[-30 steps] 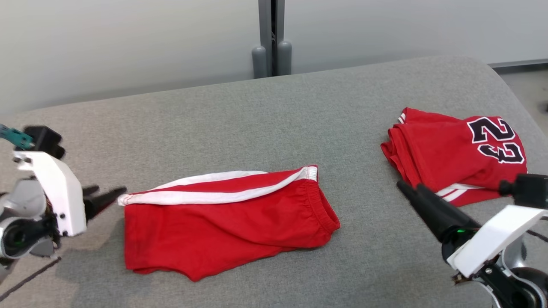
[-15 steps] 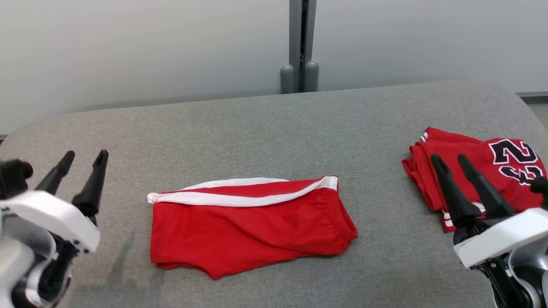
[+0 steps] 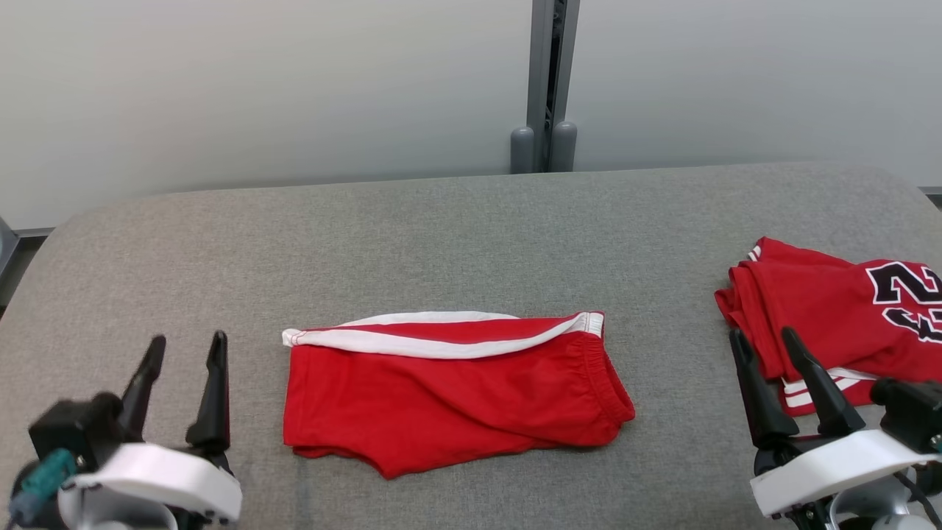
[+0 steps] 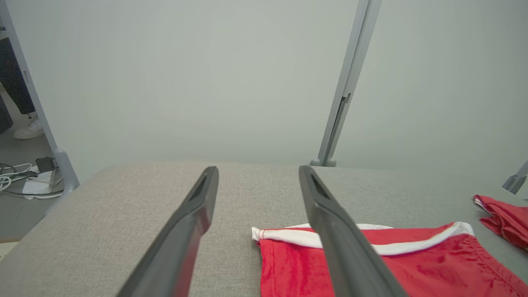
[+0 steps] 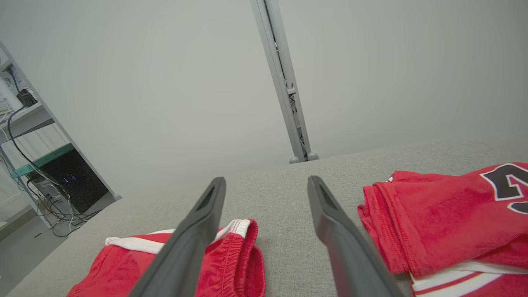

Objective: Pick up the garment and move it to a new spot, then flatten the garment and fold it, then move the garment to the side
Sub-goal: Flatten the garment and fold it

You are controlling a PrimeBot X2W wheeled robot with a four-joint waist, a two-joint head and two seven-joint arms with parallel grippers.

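The garment, a pair of red shorts with a white side stripe, lies folded flat in the middle of the grey padded table. My left gripper stands open to the left of the shorts, apart from them, fingers pointing away from me. In the left wrist view the shorts lie lower right of the open left gripper. My right gripper is open too, between the shorts and a red jersey. The right wrist view shows the right gripper empty above bare table, shorts at lower left.
A folded red jersey with a black number lies at the table's right edge, just beyond my right gripper; the same jersey lies close beside the right finger. A grey post and a pale wall stand behind the table.
The head camera has shifted, so the scene sits further right and lower. The left gripper has swung back from the shorts to the lower left corner and the right one has turned almost in place, both with fingers now pointing up the view, still open.
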